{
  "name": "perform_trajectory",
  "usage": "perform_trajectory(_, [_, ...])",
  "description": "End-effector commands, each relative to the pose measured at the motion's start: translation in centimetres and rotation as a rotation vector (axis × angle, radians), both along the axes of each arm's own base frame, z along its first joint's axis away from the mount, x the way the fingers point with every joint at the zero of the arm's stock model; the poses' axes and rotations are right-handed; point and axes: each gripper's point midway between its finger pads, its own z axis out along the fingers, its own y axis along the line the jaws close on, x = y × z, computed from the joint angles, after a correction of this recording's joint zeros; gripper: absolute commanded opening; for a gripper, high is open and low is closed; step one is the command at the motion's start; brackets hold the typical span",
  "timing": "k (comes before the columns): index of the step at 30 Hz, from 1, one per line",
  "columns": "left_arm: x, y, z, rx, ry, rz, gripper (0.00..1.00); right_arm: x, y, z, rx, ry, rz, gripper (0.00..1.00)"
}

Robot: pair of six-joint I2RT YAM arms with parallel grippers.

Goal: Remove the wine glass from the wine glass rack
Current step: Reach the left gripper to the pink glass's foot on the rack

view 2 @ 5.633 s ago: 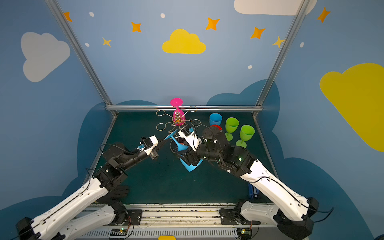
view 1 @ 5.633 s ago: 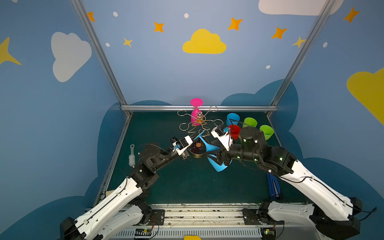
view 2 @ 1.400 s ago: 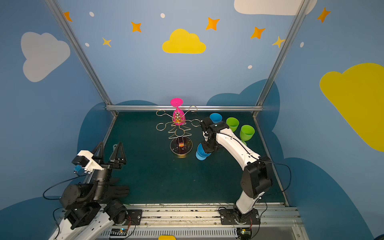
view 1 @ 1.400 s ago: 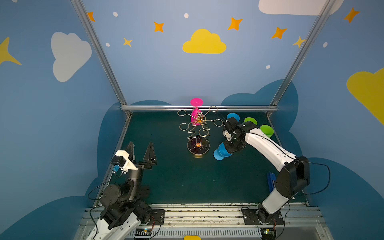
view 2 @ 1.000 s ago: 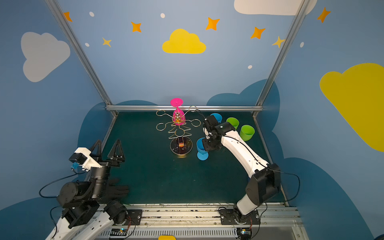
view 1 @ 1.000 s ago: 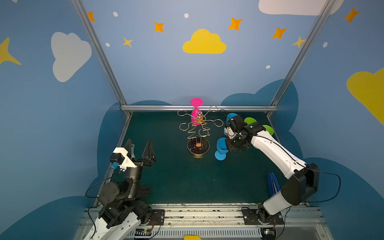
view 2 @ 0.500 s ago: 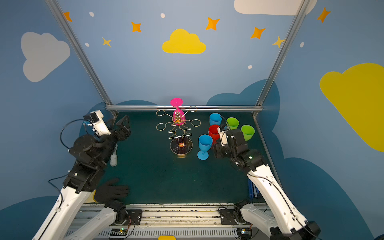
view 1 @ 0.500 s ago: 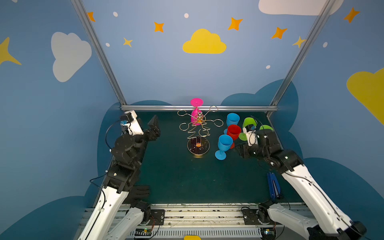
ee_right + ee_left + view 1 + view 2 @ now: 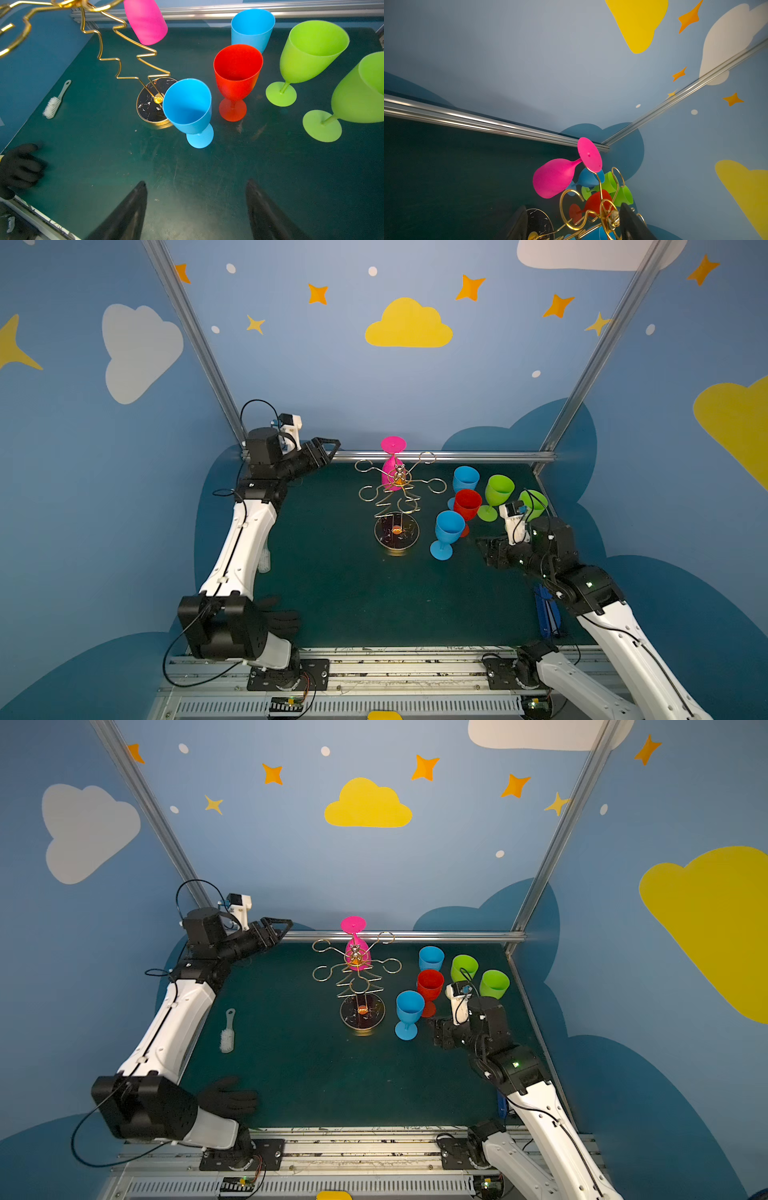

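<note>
Left of the thin gold wire wine glass rack point(image 9: 397, 494), my left gripper point(image 9: 329, 446) has swung up from the rack's near-left to its far-left side, level with the loop arms. The left wrist view shows its jaws apart and empty, pointed at the rack's crown. On the rack one glass remains: the pink plastic wine glass point(image 9: 391, 473), hung upside down by its foot from a loop on the rack's far side. Just right of the rack's dark disc base, the blue plastic wine glass point(image 9: 446, 531) that my right gripper carried a moment ago now stands upright on the dark green mat point(image 9: 353, 593). It is close to the red plastic goblet point(image 9: 467, 502), with another blue goblet point(image 9: 465, 479) and two lime-green goblets point(image 9: 498, 489) farther right of the rack. The right gripper point(image 9: 488, 549) has backed off to the right — jaws spread wide, nothing between them. I judge the blue glass done and the pink one next — likely the left arm's job.
</note>
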Motion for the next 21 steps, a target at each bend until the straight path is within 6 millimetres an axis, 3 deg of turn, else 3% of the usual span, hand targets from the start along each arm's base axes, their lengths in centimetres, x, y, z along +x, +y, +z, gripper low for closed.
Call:
perform_trajectory(1, [0.5,-1.9,0.8,-0.041,-0.007,-0.153,0.66,-0.2,0.2,0.1,0.017,0.003,0.010,0.74])
perform_trajectory(9, [4.7,-4.1,-1.5,0.008,0.022,-0.193,0.61,-0.2,0.3,0.0,0.028,0.009,0.017,0.74])
perform_trajectory(15, [5.9,-7.7,-2.5,0.079,0.026,-0.261,0.61,-0.4,0.2,0.0,0.022,0.012,0.016,0.74])
perform_trajectory(21, [6.9,-9.3,-3.9,0.093,0.056,-0.284,0.59,-0.4,0.1,0.3,0.020,0.006,0.015,0.74])
